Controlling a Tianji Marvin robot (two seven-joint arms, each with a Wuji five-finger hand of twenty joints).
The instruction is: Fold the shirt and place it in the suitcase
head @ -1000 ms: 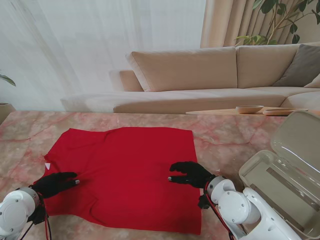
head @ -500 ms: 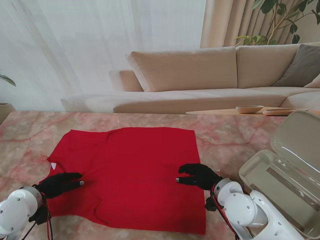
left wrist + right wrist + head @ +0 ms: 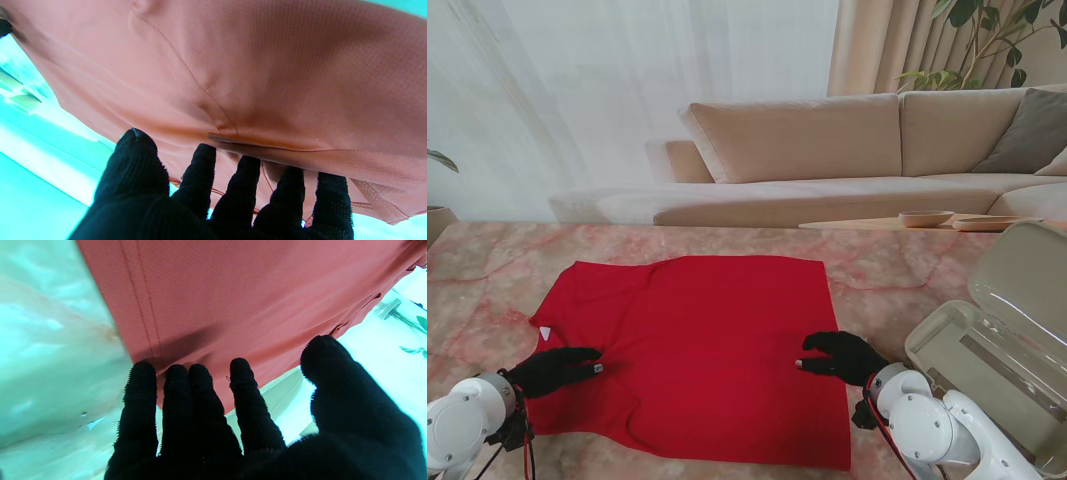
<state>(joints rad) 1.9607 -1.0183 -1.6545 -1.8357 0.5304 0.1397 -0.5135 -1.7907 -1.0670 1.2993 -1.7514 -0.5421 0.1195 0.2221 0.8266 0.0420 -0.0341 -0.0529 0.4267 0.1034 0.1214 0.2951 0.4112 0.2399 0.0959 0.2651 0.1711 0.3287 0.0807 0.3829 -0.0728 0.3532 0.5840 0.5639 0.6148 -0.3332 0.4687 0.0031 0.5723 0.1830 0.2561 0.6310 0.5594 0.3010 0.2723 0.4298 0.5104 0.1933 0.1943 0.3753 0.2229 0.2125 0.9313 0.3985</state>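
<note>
While the stand view shows the red shirt (image 3: 697, 350) spread flat on the pink marble table (image 3: 877, 275), its long axis running left to right, only the wrist views reveal its fine mesh weave and stitched seams. Both black-gloved hands rest on it on edge, thumb side up, fingers extended and apart, grasping nothing: the left hand (image 3: 555, 369) near a sleeve, the right hand (image 3: 845, 357) at the hem. To the right, the beige hard-shell suitcase (image 3: 997, 350) lies open.

Bright, soft daylight through the curtain (image 3: 627, 90); wrist views teal-tinted, overexposed, near fabric blurred.
</note>
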